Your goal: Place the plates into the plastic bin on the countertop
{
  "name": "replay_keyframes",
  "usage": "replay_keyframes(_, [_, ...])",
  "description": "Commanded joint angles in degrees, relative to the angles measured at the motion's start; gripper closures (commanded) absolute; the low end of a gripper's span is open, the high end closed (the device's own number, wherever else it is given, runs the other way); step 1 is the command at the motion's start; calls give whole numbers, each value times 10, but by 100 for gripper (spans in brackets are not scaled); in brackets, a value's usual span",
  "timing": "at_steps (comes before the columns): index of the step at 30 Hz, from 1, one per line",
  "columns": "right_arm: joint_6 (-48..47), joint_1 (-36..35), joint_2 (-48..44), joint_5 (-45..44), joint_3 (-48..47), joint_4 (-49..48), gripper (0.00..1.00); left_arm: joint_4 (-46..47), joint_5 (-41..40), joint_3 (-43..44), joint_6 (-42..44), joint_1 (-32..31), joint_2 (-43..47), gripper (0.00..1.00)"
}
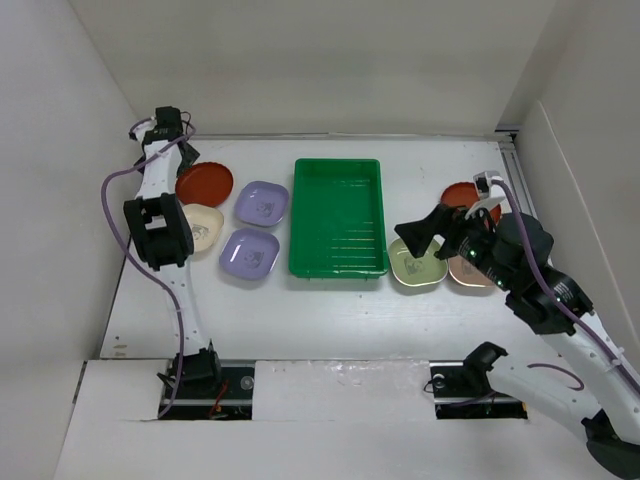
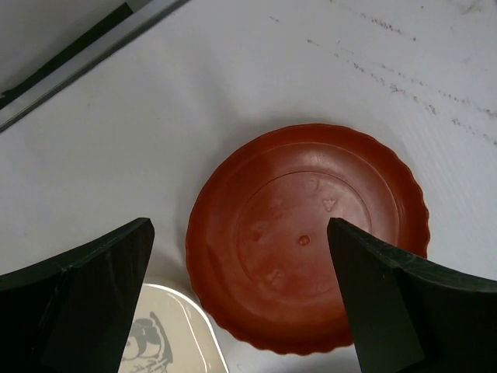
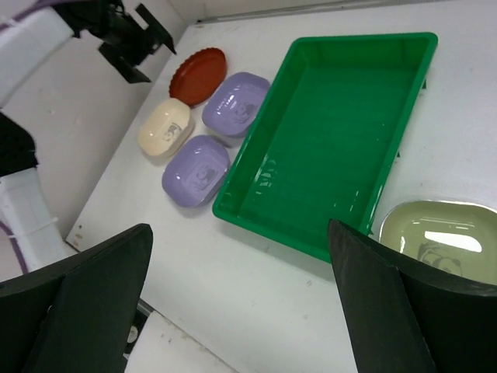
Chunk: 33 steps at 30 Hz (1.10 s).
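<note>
Under L claw [image 2: 239, 252]: scalloped red plate [image 2: 307, 237]

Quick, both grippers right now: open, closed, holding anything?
Left gripper: open, empty, above the round red-orange plate.
Right gripper: open, empty.

Green bin [image 1: 338, 215] mid countertop [image 1: 330, 310]; plates [image 1: 262, 203] flank it (4 L, 3 R).

white left arm [image 1: 185, 300], white right arm [image 1: 550, 380], black joints, purple cables [image 1: 106, 200], black jaws
</note>
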<state>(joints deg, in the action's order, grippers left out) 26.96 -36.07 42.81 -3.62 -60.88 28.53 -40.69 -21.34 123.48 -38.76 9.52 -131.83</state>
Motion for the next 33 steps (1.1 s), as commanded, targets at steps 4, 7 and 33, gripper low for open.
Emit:
replay_keyframes(4, [-12, -18, -17, -21, 2, -30, 0, -4, 9, 12, 21, 10, 2, 15])
replay_keyframes(7, [-12, -18, -17, -21, 9, -35, 0, -4, -14, -8, 14, 10, 2, 18])
replay_keyframes(33, [-12, -18, -11, -21, 14, -45, 0, 31, 11, -47, 4, 35, -89, 66])
